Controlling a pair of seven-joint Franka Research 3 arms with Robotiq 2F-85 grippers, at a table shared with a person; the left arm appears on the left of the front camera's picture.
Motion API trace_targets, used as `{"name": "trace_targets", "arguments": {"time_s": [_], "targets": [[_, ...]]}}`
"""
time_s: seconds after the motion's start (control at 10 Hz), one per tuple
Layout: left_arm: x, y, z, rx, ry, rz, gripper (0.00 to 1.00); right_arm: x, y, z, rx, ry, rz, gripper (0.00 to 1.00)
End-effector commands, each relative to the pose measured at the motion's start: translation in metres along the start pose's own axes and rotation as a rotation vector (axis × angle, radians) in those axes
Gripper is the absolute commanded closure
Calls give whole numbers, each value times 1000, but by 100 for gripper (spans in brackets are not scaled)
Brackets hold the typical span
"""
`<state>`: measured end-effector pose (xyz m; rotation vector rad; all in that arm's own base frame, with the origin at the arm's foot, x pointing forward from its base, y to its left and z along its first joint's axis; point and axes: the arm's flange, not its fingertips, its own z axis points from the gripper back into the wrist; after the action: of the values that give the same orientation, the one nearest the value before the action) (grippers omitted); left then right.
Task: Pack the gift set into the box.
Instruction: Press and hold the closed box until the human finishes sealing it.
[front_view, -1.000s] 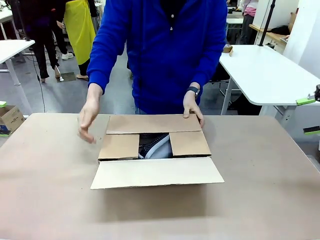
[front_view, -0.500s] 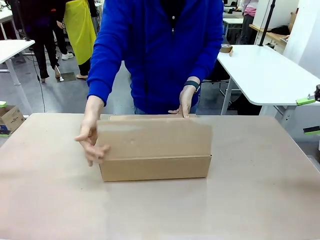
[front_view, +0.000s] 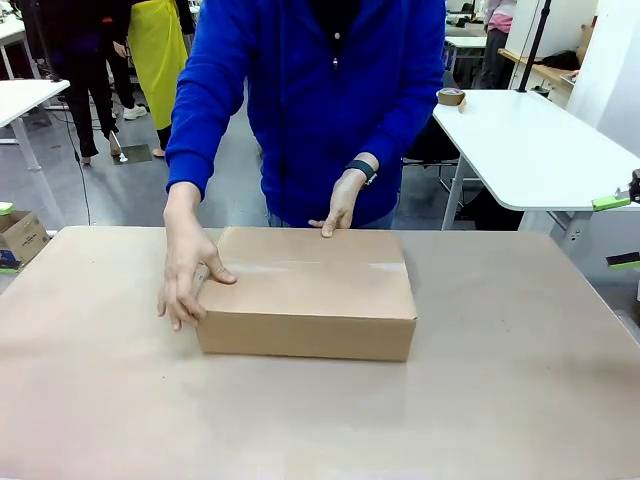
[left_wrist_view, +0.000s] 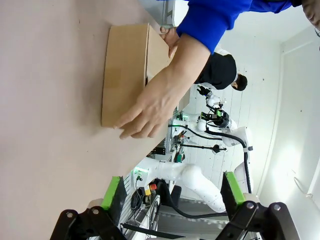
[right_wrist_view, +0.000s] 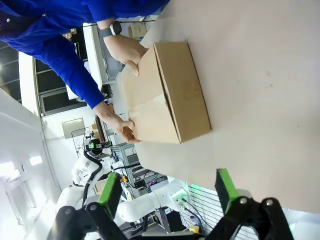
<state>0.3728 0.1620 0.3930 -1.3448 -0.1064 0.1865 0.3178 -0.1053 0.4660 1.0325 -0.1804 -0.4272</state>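
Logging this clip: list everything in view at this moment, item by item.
box: one, plain brown, flaps shut, middle of the table
table: one, brown top, under the box
small carton: one, brown with dark print, beyond the table's left edge
white table: one, behind at the right
tape roll: one, brownish, on the white table
blue top: one, worn by the person at the far side
wristwatch: one, dark, on the wrist at the box's far edge
person's hands: two, one on the box's left end, one on its far edge
left robot hand: one, black with green pads, open, back from the box
right robot hand: one, black with green pads, open, back from the box
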Motion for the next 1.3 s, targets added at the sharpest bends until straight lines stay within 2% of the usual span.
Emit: {"name": "trace_targets", "arguments": {"time_s": [0.0, 1.2], "targets": [[-3, 0, 0, 4, -4, 9, 0, 0, -1, -2, 30, -6, 26, 0], [-3, 0, 0, 4, -4, 9, 0, 0, -1, -2, 30, -6, 26, 0]]}}
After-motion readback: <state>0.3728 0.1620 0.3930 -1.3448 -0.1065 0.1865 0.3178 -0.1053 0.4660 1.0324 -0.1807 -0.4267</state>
